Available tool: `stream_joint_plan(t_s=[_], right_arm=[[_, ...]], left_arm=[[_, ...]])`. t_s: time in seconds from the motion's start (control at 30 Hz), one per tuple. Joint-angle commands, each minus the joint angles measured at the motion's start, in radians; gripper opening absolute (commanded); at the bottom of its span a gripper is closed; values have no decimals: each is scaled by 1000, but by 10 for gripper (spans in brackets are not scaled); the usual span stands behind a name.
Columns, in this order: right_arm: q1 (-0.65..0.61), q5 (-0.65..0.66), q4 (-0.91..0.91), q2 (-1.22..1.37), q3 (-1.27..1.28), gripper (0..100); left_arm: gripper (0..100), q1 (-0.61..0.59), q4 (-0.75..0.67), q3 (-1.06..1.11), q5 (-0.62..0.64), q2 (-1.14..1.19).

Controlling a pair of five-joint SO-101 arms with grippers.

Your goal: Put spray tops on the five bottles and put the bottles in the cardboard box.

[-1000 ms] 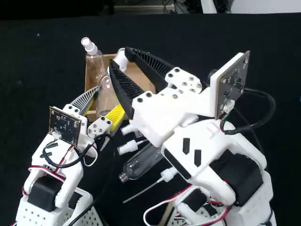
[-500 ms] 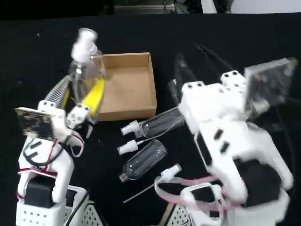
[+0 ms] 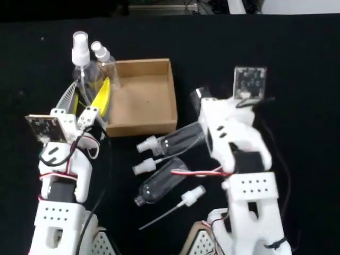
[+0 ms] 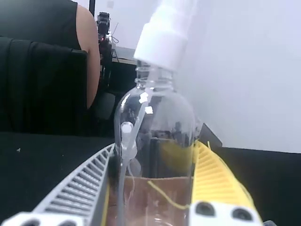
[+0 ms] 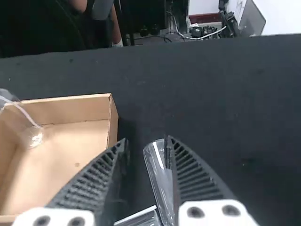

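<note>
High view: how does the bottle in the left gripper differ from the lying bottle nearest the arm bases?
The held bottle stands upright in the left gripper, left of the cardboard box; the lying bottle rests on its side on the black table. The held bottle wears a white spray top; the lying bottle's neck is bare. Both are clear.

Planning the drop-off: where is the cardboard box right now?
High view: the cardboard box sits left of centre on the table, between the left tool with its upright bottle and the right arm, lying bottles just nearer the bases.
</note>
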Motion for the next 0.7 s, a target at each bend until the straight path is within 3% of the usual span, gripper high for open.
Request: stream_joint_plan(t_s=[0.0, 0.13, 0.33, 0.67], right_arm=[[15, -20, -112, -21, 67, 96], [-12, -20, -121, -18, 96, 96], [-61, -17, -124, -21, 136, 96], [-63, -14, -123, -18, 137, 96]], left_arm=[[156, -8, -198, 68, 3, 43], [153, -38, -256, 77, 3, 94], [152, -309, -184, -48, 11, 209], [155, -676, -187, -344, 3, 690]])
